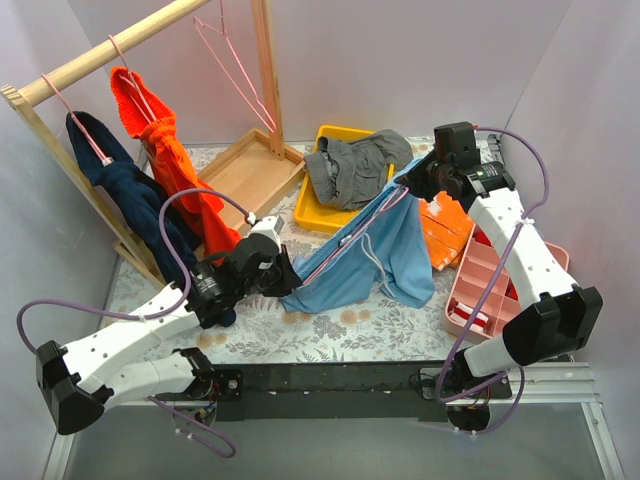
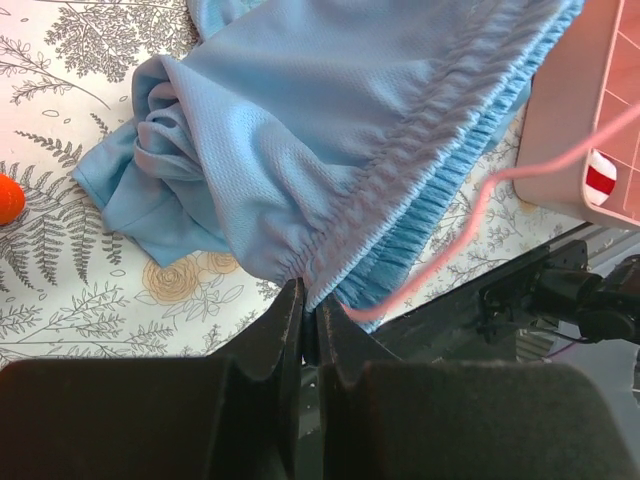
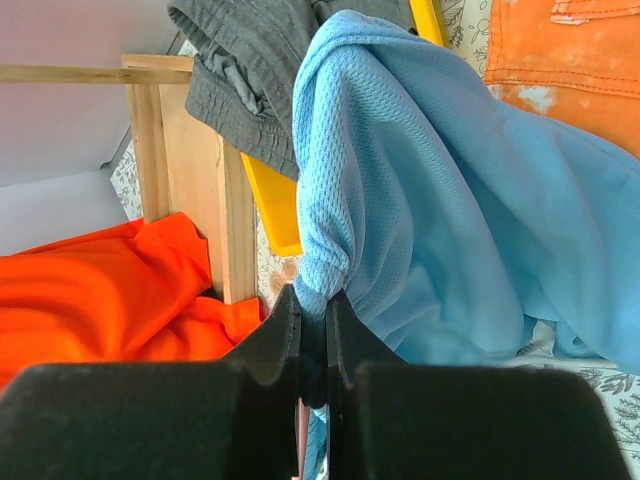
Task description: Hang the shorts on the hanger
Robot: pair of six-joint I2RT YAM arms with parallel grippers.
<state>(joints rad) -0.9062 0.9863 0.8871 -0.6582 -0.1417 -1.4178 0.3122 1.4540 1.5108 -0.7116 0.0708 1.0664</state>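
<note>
My left gripper has its fingers pressed together on the elastic waistband of the shorts. My right gripper pinches a bunched corner of the same fabric. The shorts hang stretched between them, just in front of the yellow tray, with the hanger wire along the waistband.

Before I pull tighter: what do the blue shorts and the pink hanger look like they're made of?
The shorts: thin, matte knit mesh, likely synthetic; tiny pinholes show across the fabric, and the waistband is gathered like elastic. The hanger: a thin pink rod, probably coated wire, but it is blurred here, so plastic cannot be ruled out.
</note>
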